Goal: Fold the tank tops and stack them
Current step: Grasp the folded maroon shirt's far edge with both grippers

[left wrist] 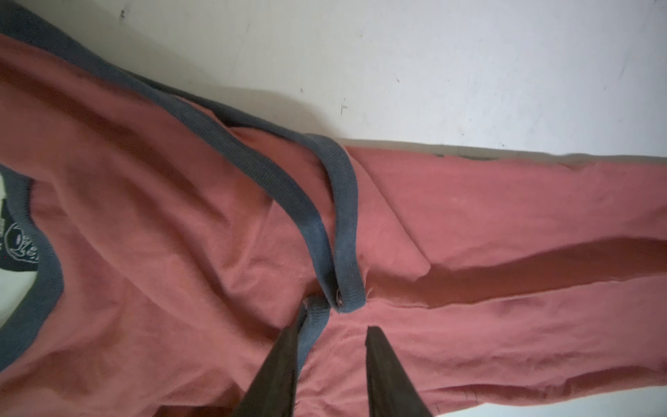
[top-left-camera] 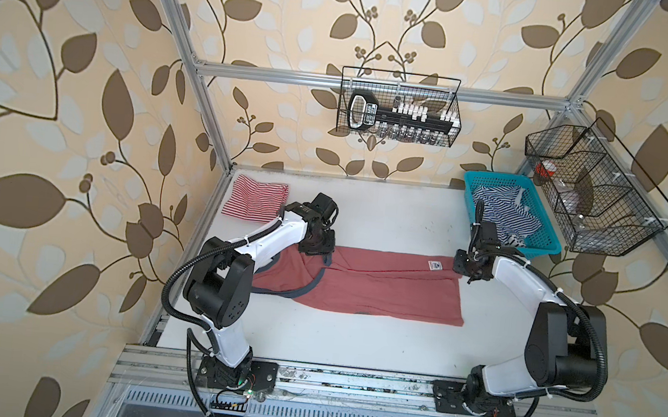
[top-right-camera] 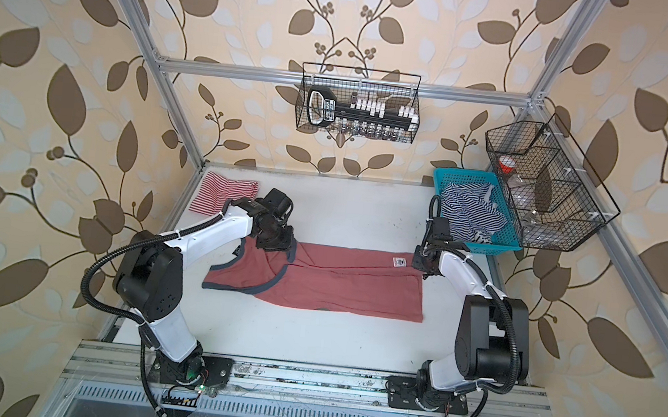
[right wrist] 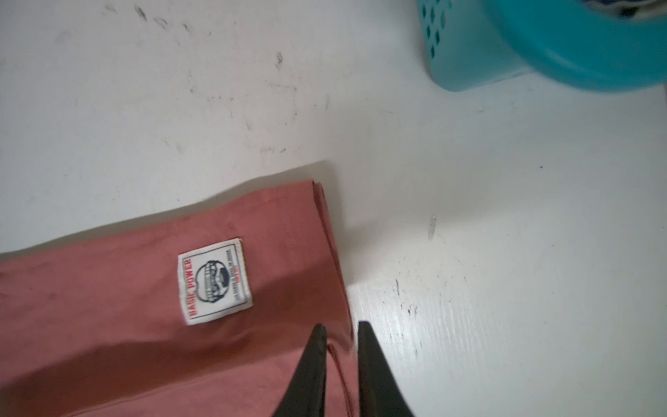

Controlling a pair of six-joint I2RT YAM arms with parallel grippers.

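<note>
The dusty red tank top [top-left-camera: 379, 289] [top-right-camera: 337, 285] with navy trim lies flat across the middle of the white table, its far long side folded over onto it. My left gripper [top-left-camera: 319, 254] [left wrist: 335, 326] is open over its navy strap [left wrist: 343, 224] at the left end. A piece of trim lies below one finger [left wrist: 278, 368]. My right gripper [top-left-camera: 469, 274] [right wrist: 341, 326] is a little open at the far right corner, with the hem edge lying between its fingers, near the white label [right wrist: 214, 281]. The red-and-white striped tank top [top-left-camera: 255, 201] [top-right-camera: 221, 194] lies folded at the far left corner.
A teal basket [top-left-camera: 546, 238] holding navy-and-white striped cloth [top-left-camera: 499, 211] stands at the far right corner, close behind my right arm. Wire baskets hang on the back frame [top-left-camera: 400, 107] and the right frame [top-left-camera: 593, 188]. Bare table [top-left-camera: 352, 345] lies in front of the red top.
</note>
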